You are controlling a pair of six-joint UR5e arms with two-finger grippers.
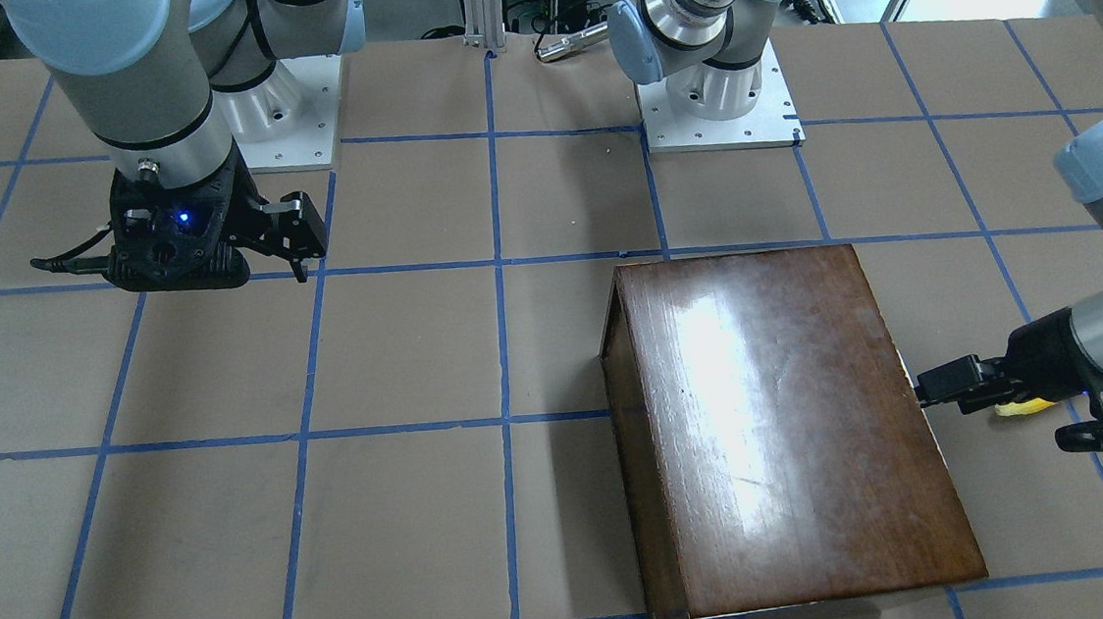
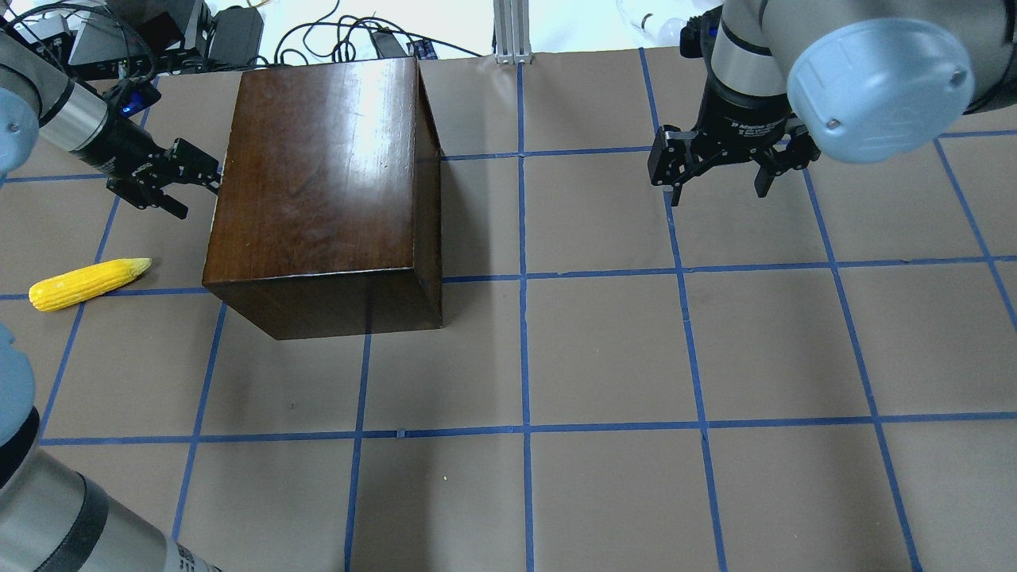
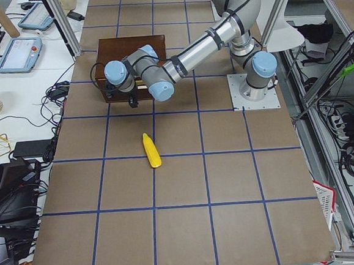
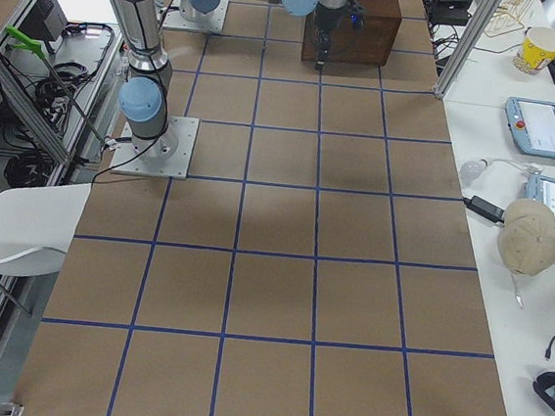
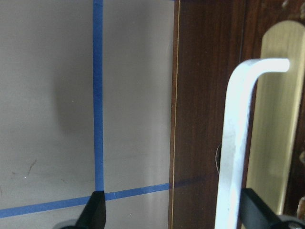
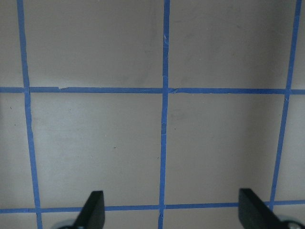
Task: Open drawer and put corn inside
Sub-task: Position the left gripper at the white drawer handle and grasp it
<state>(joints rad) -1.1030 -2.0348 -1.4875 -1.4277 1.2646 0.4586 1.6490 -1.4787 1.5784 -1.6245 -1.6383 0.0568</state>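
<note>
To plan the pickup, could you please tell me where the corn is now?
Overhead, the corn lies on the table at far left, apart from the brown box, near the left pincer.

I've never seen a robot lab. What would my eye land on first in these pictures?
A glossy dark-brown wooden box stands on the blue-taped table, left in the overhead view, with the left gripper open at its side. A bright yellow corn cob lies on the table just left of it. The right gripper hangs open over the table.
</note>
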